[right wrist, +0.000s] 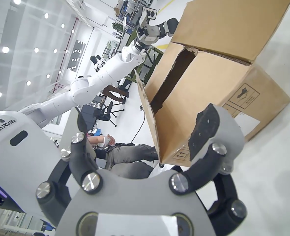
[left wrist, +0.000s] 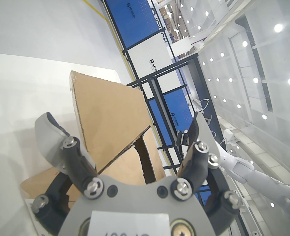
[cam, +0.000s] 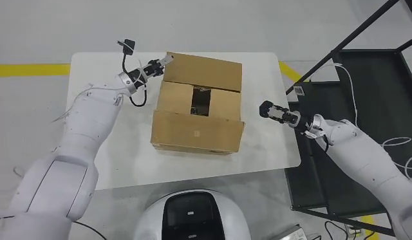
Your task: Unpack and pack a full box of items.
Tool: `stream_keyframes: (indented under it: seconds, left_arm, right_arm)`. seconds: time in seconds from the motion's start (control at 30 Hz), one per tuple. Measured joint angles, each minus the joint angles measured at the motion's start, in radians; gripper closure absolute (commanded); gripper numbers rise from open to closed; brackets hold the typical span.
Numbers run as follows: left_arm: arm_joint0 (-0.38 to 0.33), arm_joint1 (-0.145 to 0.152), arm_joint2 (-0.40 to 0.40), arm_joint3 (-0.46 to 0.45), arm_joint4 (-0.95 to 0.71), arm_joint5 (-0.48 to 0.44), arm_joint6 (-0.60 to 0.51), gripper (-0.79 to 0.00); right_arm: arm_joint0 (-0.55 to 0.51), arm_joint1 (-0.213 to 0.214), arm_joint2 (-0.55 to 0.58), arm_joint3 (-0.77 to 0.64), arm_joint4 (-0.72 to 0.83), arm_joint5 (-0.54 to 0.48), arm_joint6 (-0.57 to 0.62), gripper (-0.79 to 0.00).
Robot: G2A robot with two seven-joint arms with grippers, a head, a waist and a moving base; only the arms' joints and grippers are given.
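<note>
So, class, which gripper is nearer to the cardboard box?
Left. The left gripper is right at the far flap's corner on the cardboard box; the right gripper hangs beside the box, with a clear gap.

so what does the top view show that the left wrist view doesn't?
Top view alone: the box's near flap folded outward, the table's front edge. Left wrist view alone: blue wall panels, ceiling lights. Both: the box, its raised far flap, the dark gap in its top, and the left gripper, fingers open.
</note>
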State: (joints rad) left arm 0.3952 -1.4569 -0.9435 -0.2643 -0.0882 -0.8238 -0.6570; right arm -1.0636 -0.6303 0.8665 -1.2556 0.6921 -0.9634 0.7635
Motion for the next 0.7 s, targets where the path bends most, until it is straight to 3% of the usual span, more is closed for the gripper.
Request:
stream_keyframes:
  seconds: [0.33, 0.5, 0.7]
  left_arm:
    - [-0.019, -0.021, -0.039, 0.026, -0.132, -0.043, -0.101, -0.785]
    - [-0.015, -0.011, -0.083, 0.008, -0.249, -0.088, -0.246, -0.785]
    - [0.020, 0.018, -0.091, -0.103, -0.303, -0.030, -0.309, -0.785]
  right_arm:
    - [-0.104, 0.021, 0.077, -0.142, -0.003, 0.090, 0.012, -0.785]
    - [-0.151, 0.028, 0.097, -0.222, 0.020, 0.125, 0.091, -0.785]
    - [-0.169, 0.019, 0.094, -0.262, 0.005, 0.191, 0.116, -0.785]
